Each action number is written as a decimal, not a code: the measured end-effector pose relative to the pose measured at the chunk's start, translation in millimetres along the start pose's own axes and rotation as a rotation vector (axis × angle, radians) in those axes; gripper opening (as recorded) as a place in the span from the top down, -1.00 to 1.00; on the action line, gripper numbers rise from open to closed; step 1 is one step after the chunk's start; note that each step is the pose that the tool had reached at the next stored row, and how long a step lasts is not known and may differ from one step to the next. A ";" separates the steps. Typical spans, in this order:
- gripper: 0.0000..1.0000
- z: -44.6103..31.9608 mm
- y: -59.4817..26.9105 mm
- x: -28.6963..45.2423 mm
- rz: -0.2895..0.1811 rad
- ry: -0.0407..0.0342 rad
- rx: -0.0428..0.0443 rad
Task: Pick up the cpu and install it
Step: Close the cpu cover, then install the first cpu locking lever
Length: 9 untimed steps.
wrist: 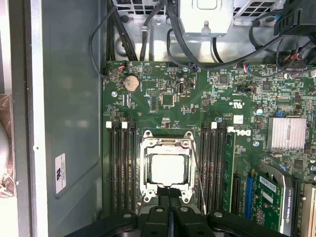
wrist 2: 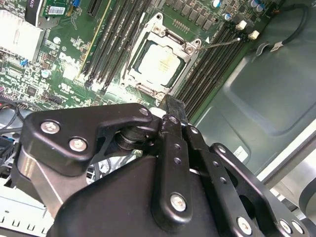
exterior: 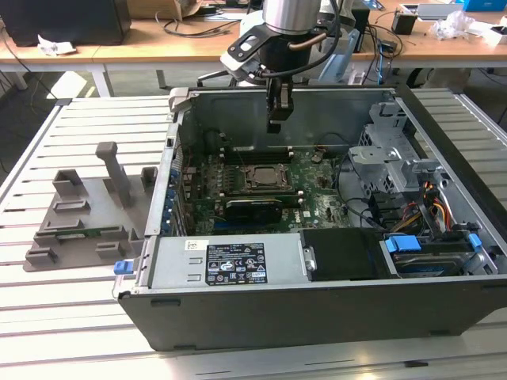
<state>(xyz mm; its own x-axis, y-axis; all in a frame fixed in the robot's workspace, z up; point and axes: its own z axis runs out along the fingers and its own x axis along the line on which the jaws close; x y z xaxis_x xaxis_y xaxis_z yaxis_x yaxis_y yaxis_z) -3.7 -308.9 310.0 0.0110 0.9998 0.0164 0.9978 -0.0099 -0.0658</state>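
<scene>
Claw: my claw hangs inside the open case; the fingers are pressed together with no gap I can make out, and nothing is held between them
Cpu: the cpu lies flat in the socket frame, below the claw tips and apart from them, silver top up
Work as it stands: I judge the chip placed and let go; whether it is fully seated I cannot tell
Beside the tips: a thin metal rod runs along one side of the frame, and memory slots flank both sides
Risk, contact: a long downward move would press the closed tips onto the chip's top and could tilt it in its seat
Risk, snag: a sideways slide lower down could catch the rod or the slot latches
Risk, farther out: the cables loop beyond the board's edge and would drag if I swing that way
Edges: the grey case wall stands upright past the slots on one side, the finned heatsink on the other
Open room: straight above the claw the case is open, which I judge the safest way to move
</scene>
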 end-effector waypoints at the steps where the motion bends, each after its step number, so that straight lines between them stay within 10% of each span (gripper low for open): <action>1: 0.79 0.0 0.0 0.0 0.000 0.0000 0.0000; 9: 0.79 -0.2 0.0 0.0 -0.003 -0.0002 0.0001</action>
<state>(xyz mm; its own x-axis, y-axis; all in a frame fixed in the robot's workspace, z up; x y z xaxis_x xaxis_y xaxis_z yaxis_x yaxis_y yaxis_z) -3.7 -308.9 310.2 0.0083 0.9998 0.0164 0.9978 -0.0072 -0.0658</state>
